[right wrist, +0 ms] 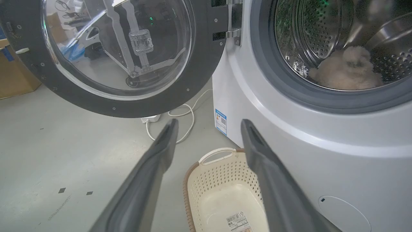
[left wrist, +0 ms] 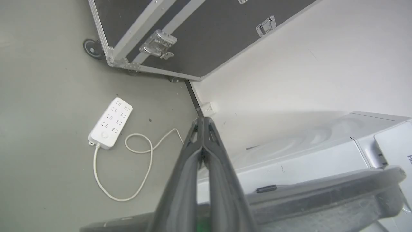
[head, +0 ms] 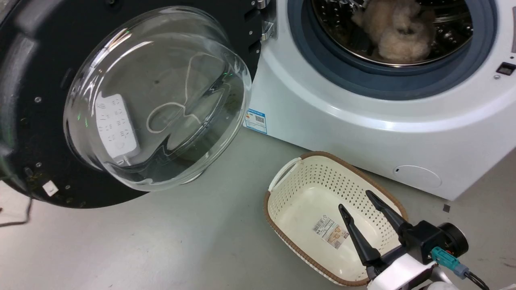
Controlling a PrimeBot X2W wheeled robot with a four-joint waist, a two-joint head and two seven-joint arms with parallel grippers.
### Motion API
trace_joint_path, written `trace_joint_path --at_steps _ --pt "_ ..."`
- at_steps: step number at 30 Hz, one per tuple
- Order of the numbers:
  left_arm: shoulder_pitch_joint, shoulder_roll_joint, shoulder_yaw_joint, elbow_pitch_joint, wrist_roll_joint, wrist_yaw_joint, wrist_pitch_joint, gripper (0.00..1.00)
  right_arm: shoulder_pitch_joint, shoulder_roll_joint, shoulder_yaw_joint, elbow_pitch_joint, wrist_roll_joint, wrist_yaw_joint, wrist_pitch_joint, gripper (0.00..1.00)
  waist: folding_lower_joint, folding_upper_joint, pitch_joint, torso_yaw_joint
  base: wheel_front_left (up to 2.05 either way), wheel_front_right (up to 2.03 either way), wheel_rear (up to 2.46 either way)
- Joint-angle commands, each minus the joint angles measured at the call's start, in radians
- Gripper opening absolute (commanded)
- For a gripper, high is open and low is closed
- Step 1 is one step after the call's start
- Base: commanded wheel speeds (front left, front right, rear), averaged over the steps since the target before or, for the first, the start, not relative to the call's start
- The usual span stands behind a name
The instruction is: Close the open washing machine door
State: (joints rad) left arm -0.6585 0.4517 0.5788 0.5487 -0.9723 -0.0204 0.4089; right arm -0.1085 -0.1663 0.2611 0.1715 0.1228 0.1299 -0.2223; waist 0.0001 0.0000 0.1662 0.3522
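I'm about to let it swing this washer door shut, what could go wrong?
The open right gripper hovers over the basket in front of the machine, likely in the washing machine door's swing path, so it could get struck. The left gripper, shut, sits by the door's rim; its narrow tips might slip off. The fluffy item lies near the drum's front and might get pinched.

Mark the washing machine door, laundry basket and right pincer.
washing machine door [head: 161, 100]: head view, centre of the glass bowl.
laundry basket [head: 296, 183]: head view, perforated left wall.
right pincer [head: 355, 199]: head view, midway between fingertips.
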Motion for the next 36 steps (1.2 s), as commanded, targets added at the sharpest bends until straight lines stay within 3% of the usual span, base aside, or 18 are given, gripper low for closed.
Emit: trace_joint_path --at_steps 1,7,13,23,29,36 --pt "-0.019 0.004 0.011 0.013 -0.026 -0.003 0.028 0.00 -0.014 -0.007 -0.002 0.002 0.004 0.001 -0.004 1.00 -0.0001 0.0000 -0.002 -0.004 0.00 0.00 0.00" --pt "0.016 -0.024 0.023 0.023 -0.154 -0.035 0.233 0.00 -0.005 -0.005 -0.015 0.016 0.002 0.001 -0.009 1.00 -0.0001 0.0000 -0.022 -0.010 0.00 0.00 0.00" --pt "0.093 -0.073 0.023 -0.055 -0.240 -0.045 0.382 0.00 0.007 0.018 -0.020 0.038 0.000 0.001 -0.016 1.00 -0.0001 0.0000 -0.067 -0.014 0.00 0.00 0.00" --pt "0.309 -0.240 -0.005 -0.291 -0.355 -0.008 0.582 0.00 0.038 0.055 -0.089 0.072 -0.012 0.001 -0.029 1.00 -0.0001 0.0000 -0.164 -0.028 0.00 0.00 0.00" --pt "0.460 -0.371 -0.101 -0.483 -0.400 0.000 0.668 0.00 0.052 0.069 -0.154 0.074 -0.031 0.001 -0.032 1.00 -0.0001 0.0000 -0.185 -0.061 0.00 0.00 0.00" --pt "0.627 -0.401 -0.335 -0.618 -0.513 0.041 0.598 0.00 0.047 0.077 -0.190 0.059 -0.063 0.001 -0.019 1.00 -0.0001 0.0000 -0.163 -0.154 0.00 0.00 0.00"
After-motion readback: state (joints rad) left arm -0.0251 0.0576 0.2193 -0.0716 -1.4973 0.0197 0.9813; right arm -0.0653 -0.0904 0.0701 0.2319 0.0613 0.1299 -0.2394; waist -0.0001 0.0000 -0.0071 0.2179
